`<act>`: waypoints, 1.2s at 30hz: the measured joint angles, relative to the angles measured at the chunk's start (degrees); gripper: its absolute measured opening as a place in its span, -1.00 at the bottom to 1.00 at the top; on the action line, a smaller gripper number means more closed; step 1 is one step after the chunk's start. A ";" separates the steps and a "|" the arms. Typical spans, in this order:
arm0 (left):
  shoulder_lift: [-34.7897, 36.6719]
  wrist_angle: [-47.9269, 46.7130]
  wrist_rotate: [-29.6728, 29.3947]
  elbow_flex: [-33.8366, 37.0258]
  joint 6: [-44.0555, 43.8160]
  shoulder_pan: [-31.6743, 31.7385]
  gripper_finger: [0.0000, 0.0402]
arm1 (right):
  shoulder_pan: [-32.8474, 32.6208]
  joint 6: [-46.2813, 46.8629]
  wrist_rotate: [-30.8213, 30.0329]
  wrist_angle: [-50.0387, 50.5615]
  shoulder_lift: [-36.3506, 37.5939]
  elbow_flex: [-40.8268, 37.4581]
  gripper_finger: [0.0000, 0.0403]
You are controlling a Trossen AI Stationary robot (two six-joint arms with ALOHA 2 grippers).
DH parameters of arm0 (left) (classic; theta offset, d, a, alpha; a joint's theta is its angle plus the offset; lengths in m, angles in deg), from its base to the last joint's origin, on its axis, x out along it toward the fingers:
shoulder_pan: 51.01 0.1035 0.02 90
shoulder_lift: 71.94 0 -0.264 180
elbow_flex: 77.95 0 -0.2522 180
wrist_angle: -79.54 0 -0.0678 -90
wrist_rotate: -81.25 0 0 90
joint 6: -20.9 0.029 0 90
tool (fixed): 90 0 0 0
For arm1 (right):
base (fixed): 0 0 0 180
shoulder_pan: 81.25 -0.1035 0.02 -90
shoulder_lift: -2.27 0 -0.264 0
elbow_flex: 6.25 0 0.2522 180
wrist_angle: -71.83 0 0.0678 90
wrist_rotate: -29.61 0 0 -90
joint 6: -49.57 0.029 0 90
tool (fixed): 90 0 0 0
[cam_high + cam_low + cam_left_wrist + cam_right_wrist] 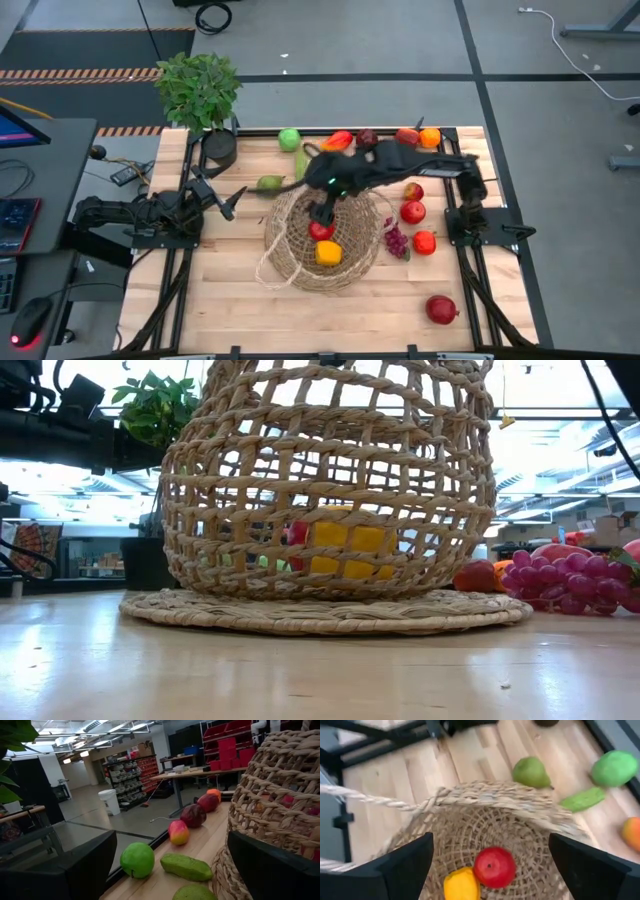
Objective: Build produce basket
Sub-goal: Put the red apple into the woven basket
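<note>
The tan woven basket stands on the table's middle and fills the low view. A red fruit and a yellow piece lie on its floor; both also show through the weave in the low view. My right gripper hangs over the basket's opening, open and empty, with its fingers wide apart above the red fruit. My left gripper waits open and empty at the table's left, level and pointing toward the basket.
A pear and a green cucumber-like piece lie left of and behind the basket. Several fruits line the far edge. Red fruits, grapes and a pomegranate lie to the right. A potted plant stands far left.
</note>
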 joint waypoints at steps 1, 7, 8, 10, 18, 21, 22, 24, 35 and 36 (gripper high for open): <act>0.00 0.03 -0.02 0.00 -0.02 -0.01 0.93 | 0.31 -0.06 -0.01 0.27 1.20 -0.02 0.97; 0.00 -0.02 -0.02 0.00 0.00 -0.01 0.93 | 2.29 -1.94 -1.51 0.39 6.92 -0.09 0.97; 0.00 -0.03 -0.02 0.00 -0.01 0.00 0.93 | 2.67 -2.27 -2.04 0.41 7.83 -0.09 0.97; 0.00 -0.03 -0.02 0.00 0.00 0.01 0.93 | 3.51 -2.75 -3.08 0.46 9.42 -0.09 0.97; 0.00 -0.07 -0.02 0.00 0.00 0.00 0.93 | 6.90 -5.67 -6.72 0.66 14.44 -0.15 0.97; 0.00 -0.07 -0.02 0.00 0.00 0.01 0.93 | 8.56 -7.51 -8.31 1.63 15.29 -0.17 0.97; 0.00 -0.08 -0.02 0.00 0.00 0.00 0.93 | 9.14 -8.10 -8.62 1.81 15.61 -0.67 0.96; 0.00 -0.08 -0.02 0.00 -0.01 0.00 0.93 | 10.51 -8.61 -8.69 2.42 16.75 -2.92 0.95; 0.00 -0.12 -0.02 0.00 0.00 -0.01 0.93 | 18.27 -3.01 -6.35 -6.89 33.17 -33.52 0.89; 0.00 -0.12 -0.02 0.00 -0.02 0.00 0.93 | 19.08 -1.49 -6.12 -7.51 34.61 -36.79 0.90</act>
